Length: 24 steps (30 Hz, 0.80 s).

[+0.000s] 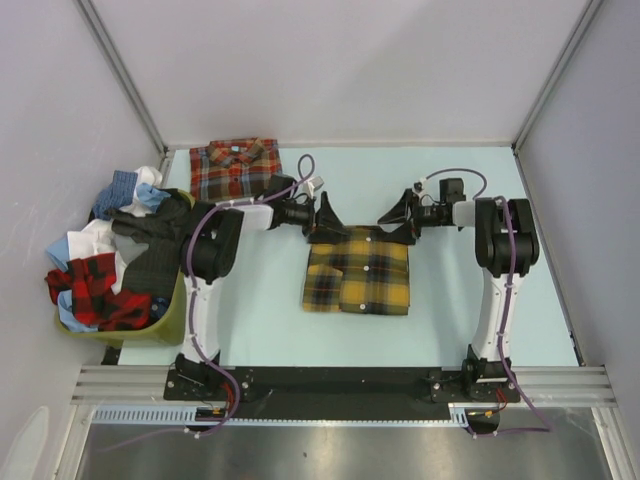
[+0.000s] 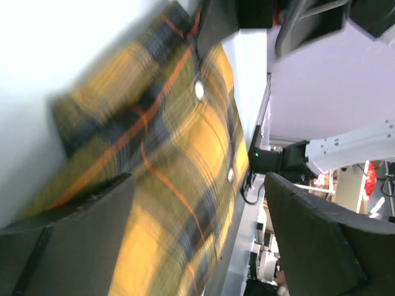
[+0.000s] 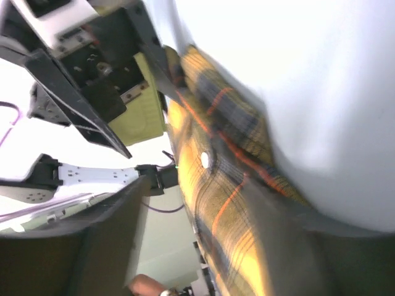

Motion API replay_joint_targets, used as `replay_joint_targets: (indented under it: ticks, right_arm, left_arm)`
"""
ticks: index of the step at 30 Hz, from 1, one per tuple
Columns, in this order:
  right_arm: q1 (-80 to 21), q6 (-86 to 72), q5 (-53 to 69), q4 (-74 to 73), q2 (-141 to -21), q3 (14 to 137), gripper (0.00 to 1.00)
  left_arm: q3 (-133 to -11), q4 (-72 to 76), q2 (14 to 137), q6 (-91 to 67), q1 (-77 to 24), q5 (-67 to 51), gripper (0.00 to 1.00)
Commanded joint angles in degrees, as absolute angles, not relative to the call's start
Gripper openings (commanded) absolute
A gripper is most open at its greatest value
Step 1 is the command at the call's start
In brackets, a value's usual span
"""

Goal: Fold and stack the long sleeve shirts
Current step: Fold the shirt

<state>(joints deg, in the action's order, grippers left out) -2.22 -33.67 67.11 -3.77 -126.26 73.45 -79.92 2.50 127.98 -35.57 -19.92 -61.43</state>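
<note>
The yellow-and-black plaid shirt (image 1: 357, 270) lies folded in a rectangle at the table's middle. My left gripper (image 1: 325, 222) is open at its far left corner, and my right gripper (image 1: 398, 220) is open at its far right corner. In the left wrist view the shirt (image 2: 166, 154) lies between the wide-apart jaws of my left gripper (image 2: 197, 234). In the right wrist view the shirt (image 3: 234, 191) lies between the spread jaws of my right gripper (image 3: 210, 240). The red-orange plaid shirt (image 1: 235, 168) lies folded at the back left corner.
A green bin (image 1: 172, 312) heaped with other clothes (image 1: 105, 265) stands at the left edge. Grey walls close the table on three sides. The metal rail (image 1: 340, 382) with the arm bases runs along the near edge.
</note>
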Motion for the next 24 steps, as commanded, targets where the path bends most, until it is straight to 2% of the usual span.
replay_joint_targets:
  ticks: [1,4,5,6,12,14,19,22,24]
  right_arm:
    - [-2.4,-28.8,65.9,-10.7,-122.1,75.5,0.97]
    - [-4.7,-37.4,69.2,2.3,-111.3,69.6,1.0]
    - [-5.3,-44.8,68.6,7.3,-109.4,67.2,1.0]
    - [-5.8,-49.3,68.2,17.0,-107.7,65.2,1.0]
    - [-8.4,-65.5,63.5,40.1,-114.9,58.8,1.0]
    - [-8.1,-68.1,61.5,44.0,-119.8,58.0,1.0]
    - [-6.9,-63.4,59.2,43.0,-127.3,60.9,1.0]
    - [-6.7,-58.0,60.5,37.5,-128.1,64.4,1.0]
    - [-6.9,-57.4,61.9,35.2,-124.7,64.8,1.0]
  left_arm:
    - [-74.0,3.4,117.1,-35.6,-19.2,-60.8,0.99]
    - [-70.8,6.5,110.4,-36.2,-20.8,-61.7,0.99]
    - [-70.3,8.9,108.3,-37.2,-22.0,-61.8,1.0]
    - [-69.7,10.7,108.0,-38.5,-22.7,-61.8,0.99]
    - [-68.9,31.8,118.3,-58.1,-23.6,-57.4,0.99]
    - [-68.8,35.2,120.8,-61.4,-22.9,-54.4,1.0]
    - [-69.1,26.0,124.8,-55.8,-20.1,-49.1,1.0]
    - [-68.3,21.3,124.8,-51.7,-18.3,-47.4,0.99]
    - [-66.9,21.9,122.8,-49.1,-18.0,-50.8,0.99]
